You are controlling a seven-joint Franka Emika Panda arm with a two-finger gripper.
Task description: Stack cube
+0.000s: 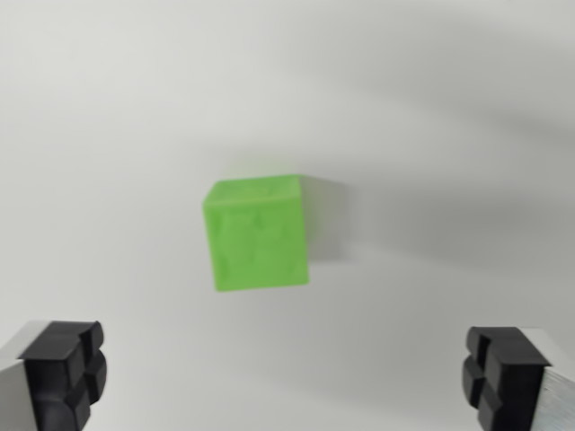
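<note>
A bright green cube rests on a plain white surface near the middle of the wrist view, casting a soft shadow to its right. My gripper hovers above and nearer the view's lower edge than the cube. It is open, with one black finger pad at the lower left corner and the other at the lower right corner. Nothing lies between the fingers. No second cube shows in this view.
Faint grey shadows cross the white surface toward the upper right.
</note>
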